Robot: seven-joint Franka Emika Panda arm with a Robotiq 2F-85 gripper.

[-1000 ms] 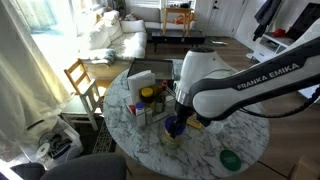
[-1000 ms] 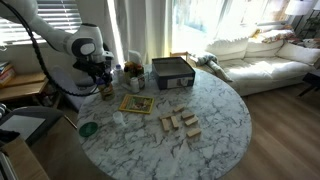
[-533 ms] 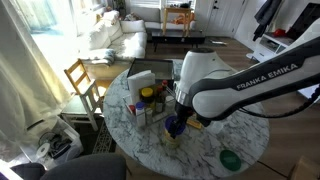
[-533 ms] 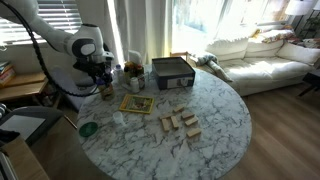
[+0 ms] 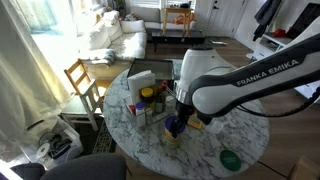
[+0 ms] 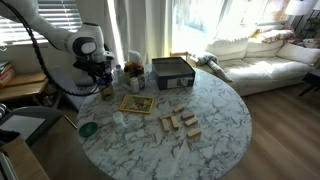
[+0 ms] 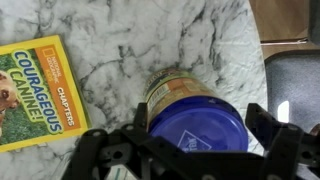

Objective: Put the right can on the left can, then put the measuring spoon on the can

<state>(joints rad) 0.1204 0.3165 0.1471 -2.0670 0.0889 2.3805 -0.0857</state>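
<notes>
The right can [image 7: 195, 130], with a dark blue top and a yellowish label on its side, stands upright on the marble table [image 7: 120, 40]. My gripper [image 7: 182, 138] is directly above it and open, one black finger [image 7: 88, 150] on each side of the can with a small gap. In both exterior views the gripper [image 5: 176, 122] [image 6: 103, 78] hangs low over the table with the blue top between its fingers. The left can and the measuring spoon are hidden or too small to make out.
A yellow "Courageous Canine" book [image 7: 35, 95] lies beside the can. A flat green disc [image 5: 230, 159] sits near the table edge. Jars and a yellow-lidded jar [image 5: 148, 95], a dark box [image 6: 172, 72] and wooden blocks [image 6: 178, 123] crowd the table.
</notes>
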